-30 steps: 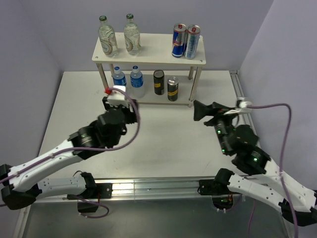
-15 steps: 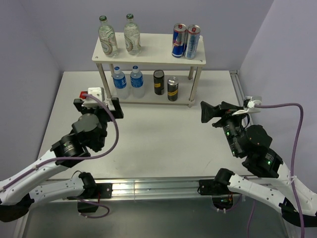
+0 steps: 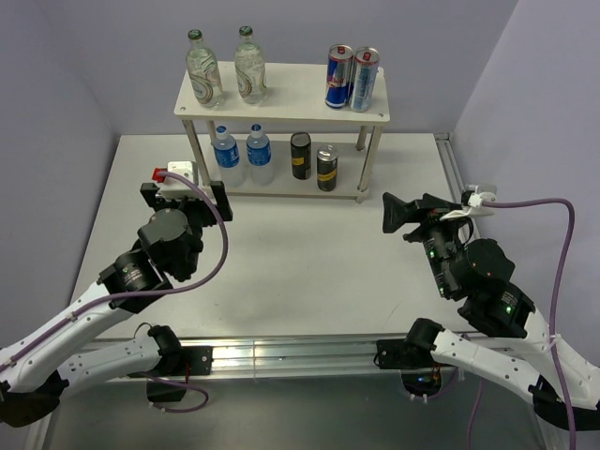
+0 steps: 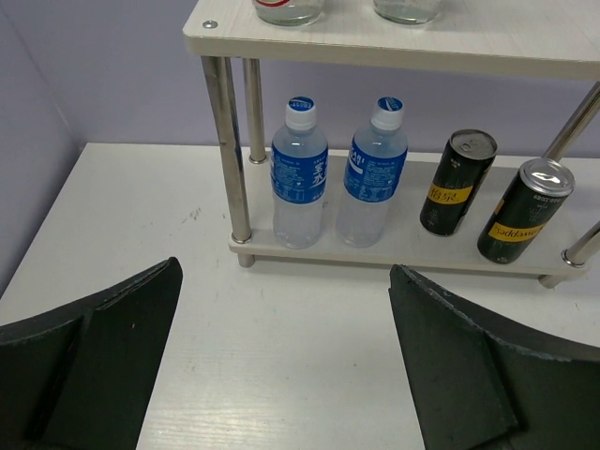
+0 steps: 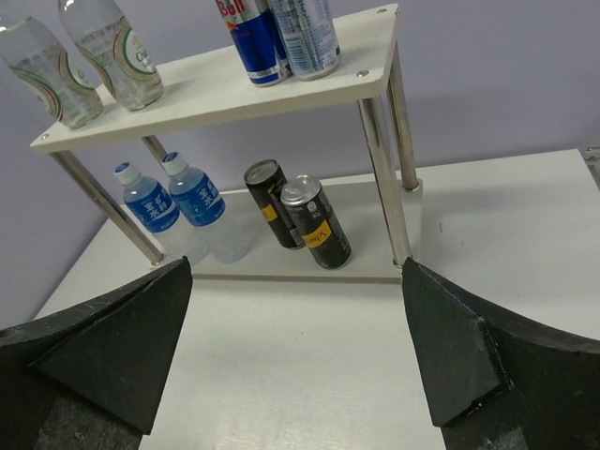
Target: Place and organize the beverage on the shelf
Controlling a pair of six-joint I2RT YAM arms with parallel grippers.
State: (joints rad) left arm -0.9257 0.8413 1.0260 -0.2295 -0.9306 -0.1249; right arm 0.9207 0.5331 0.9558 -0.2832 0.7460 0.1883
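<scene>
Okay, left gripper [image 4: 286,274] first: its dark fingers [image 4: 112,347] are spread wide with nothing between them but bare table [image 4: 281,375], and they face the shelf [image 4: 412,246] from in front of its left end. Across the way, the right gripper [image 5: 295,267] is splayed wide too, empty, looking at the shelf from off its right front corner. Out past the fingers, the lower board carries four drinks in a row. The left water bottle [image 4: 300,187] and right water bottle [image 4: 372,178] stand upright side by side, white caps on, clear liquid filling them high. Then comes a small gap, then the rear dark can [image 4: 457,183] and the front dark can [image 4: 525,211], the second nearer the board's front edge. Up top, the first green-capped bottle [image 3: 203,75] and second green-capped bottle [image 3: 249,70] stand at the left, clear glass showing through. At the right end, the two tall blue-and-silver cans [image 3: 352,80] stand close together.
</scene>
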